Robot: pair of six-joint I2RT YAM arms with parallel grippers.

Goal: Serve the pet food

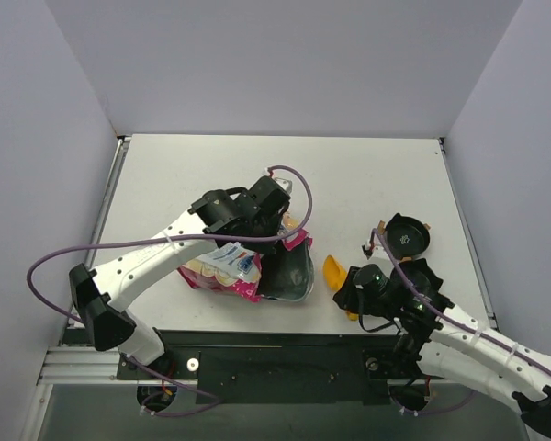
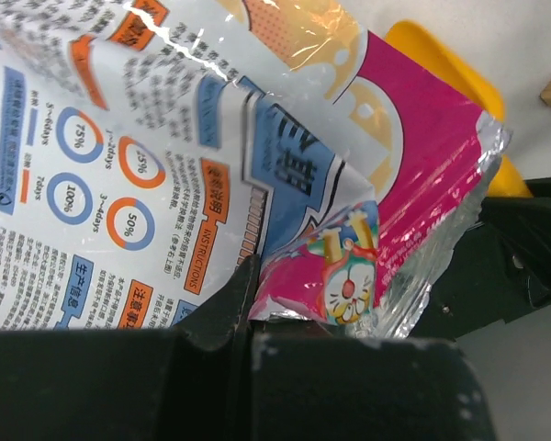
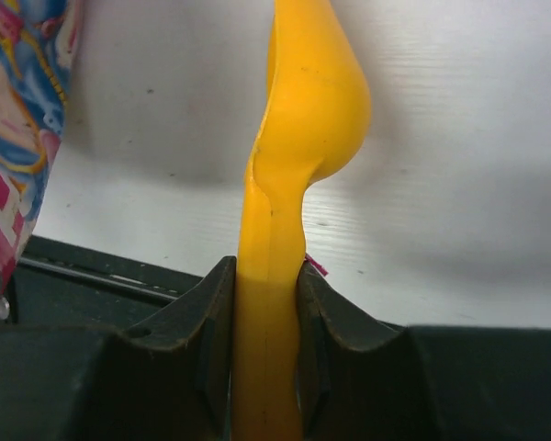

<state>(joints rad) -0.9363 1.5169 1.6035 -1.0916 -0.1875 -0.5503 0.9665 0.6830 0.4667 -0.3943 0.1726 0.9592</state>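
While the left gripper [image 2: 248, 299] pinches an edge of the glossy pink-and-blue cartoon-printed foil bag [image 1: 228, 266], its fingers shut tight on the film, the right gripper [image 3: 266, 280] clamps the handle of a yellow plastic scoop [image 3: 308, 101] between both pads. From above, the bag lies on the white table [image 1: 367, 175] with its silvery open mouth turned toward the scoop. The scoop's bowl is just beside that opening, not inside it. Off to the right, near the right arm, sits a round black bowl [image 1: 410, 241]. Nothing dark-brown shows in it, and it looks bare.

By my reading the serving has barely begun. The bag is held and open and the scoop is in hand, but no load has been taken and nothing has been delivered. What is left is dipping into the bag, carrying the load across to the bowl and tipping it out.

The pet food cannot be seen in any view; I judge it sits inside the bag, behind the dark mouth. The right wrist camera sees the scoop edge-on, so it cannot show whether the scoop holds any pellets, though from above it looks plain yellow. A second dark shape just beside the black bowl, partly under the right arm, may be another bowl; I cannot tell. In the left wrist view a black mass at the right edge is too cropped to identify.
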